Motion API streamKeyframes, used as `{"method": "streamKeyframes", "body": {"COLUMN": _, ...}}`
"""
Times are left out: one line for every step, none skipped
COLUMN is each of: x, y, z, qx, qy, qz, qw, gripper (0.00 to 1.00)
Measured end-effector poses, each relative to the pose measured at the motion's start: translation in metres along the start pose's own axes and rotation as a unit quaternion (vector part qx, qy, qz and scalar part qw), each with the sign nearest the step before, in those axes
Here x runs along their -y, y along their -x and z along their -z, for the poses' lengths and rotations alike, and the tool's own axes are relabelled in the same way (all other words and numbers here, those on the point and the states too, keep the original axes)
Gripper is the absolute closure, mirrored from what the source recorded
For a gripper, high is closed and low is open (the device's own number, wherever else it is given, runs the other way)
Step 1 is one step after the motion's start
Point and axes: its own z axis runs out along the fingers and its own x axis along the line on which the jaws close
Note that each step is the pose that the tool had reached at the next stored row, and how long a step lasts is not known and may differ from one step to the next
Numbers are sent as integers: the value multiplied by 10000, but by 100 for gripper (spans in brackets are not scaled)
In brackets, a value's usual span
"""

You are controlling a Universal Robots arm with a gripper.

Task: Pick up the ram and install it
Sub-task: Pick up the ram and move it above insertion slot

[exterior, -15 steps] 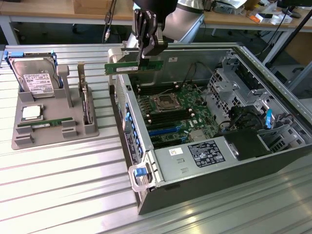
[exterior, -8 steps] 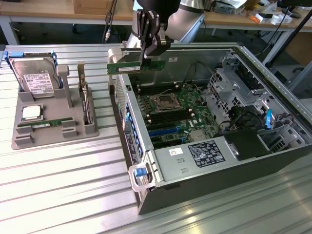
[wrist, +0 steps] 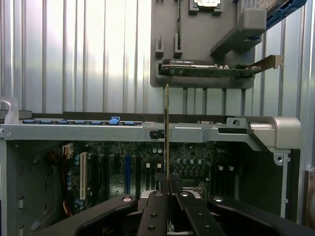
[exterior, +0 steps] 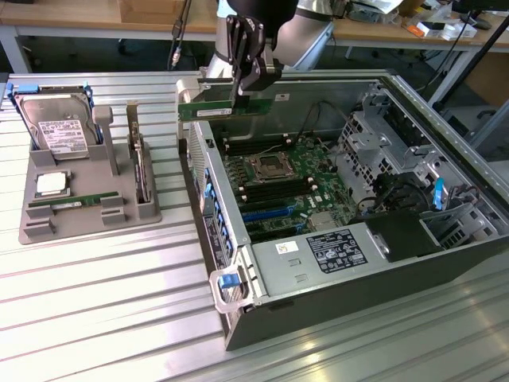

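While the hand hangs over the open case, clamped on the ram along its upper edge, we see the ram held level above the case's eleven o'clock corner in the exterior view, clear of the board below. From the wrist, the ram shows edge-on as a thin upright line pinched between the dark fingers, with the case's rim crossing behind it.

Inside the case, the socket sits mid-board with black slots on either side of it. A drive cage stands at two o'clock, loose cables trail between it and the board, and a labelled supply fills the six o'clock end beside a blue latch.

At nine o'clock of the case lies a grey tray, just beside it but not touching. The tray carries a drive at its far end, a square chip, a second green stick and a card, both standing on edge.

Everything rests on a ribbed metal counter catching bright light. Behind it, at twelve o'clock, run wooden desks with cables hanging off them.
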Motion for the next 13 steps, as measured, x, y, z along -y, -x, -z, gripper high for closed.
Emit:
{"method": "streamKeyframes", "body": {"x": 6, "y": 0, "z": 0, "qx": 0, "qy": 0, "qz": 0, "qw": 10000, "gripper": 88}}
{"method": "streamKeyframes", "body": {"x": 12, "y": 0, "z": 1, "qx": 0, "qy": 0, "qz": 0, "qw": 10000, "gripper": 88}}
{"method": "streamKeyframes", "body": {"x": 16, "y": 0, "z": 1, "qx": 0, "qy": 0, "qz": 0, "qw": 10000, "gripper": 88}}
{"method": "streamKeyframes", "body": {"x": 28, "y": -1, "z": 1, "qx": 0, "qy": 0, "qz": 0, "qw": 10000, "gripper": 88}}
{"method": "streamKeyframes", "body": {"x": 37, "y": -1, "z": 1, "qx": 0, "qy": 0, "qz": 0, "qw": 10000, "gripper": 88}}
{"method": "streamKeyframes", "body": {"x": 43, "y": -1, "z": 1, "qx": 0, "qy": 0, "qz": 0, "qw": 10000, "gripper": 88}}
{"method": "streamKeyframes", "body": {"x": 51, "y": -1, "z": 1, "qx": 0, "qy": 0, "qz": 0, "qw": 10000, "gripper": 88}}
{"method": "streamKeyframes", "body": {"x": 58, "y": -1, "z": 2, "qx": 0, "qy": 0, "qz": 0, "qw": 10000, "gripper": 88}}
{"method": "streamKeyframes", "body": {"x": 61, "y": -1, "z": 1, "qx": 0, "qy": 0, "qz": 0, "qw": 10000, "gripper": 88}}
{"method": "streamKeyframes", "body": {"x": 64, "y": -2, "z": 2, "qx": 0, "qy": 0, "qz": 0, "qw": 10000, "gripper": 88}}
{"method": "streamKeyframes", "body": {"x": 68, "y": -2, "z": 2, "qx": 0, "qy": 0, "qz": 0, "qw": 10000, "gripper": 88}}
{"method": "streamKeyframes", "body": {"x": 73, "y": -2, "z": 2, "qx": 0, "qy": 0, "qz": 0, "qw": 10000, "gripper": 88}}
{"method": "streamKeyframes", "body": {"x": 78, "y": -2, "z": 2, "qx": 0, "qy": 0, "qz": 0, "qw": 10000, "gripper": 88}}
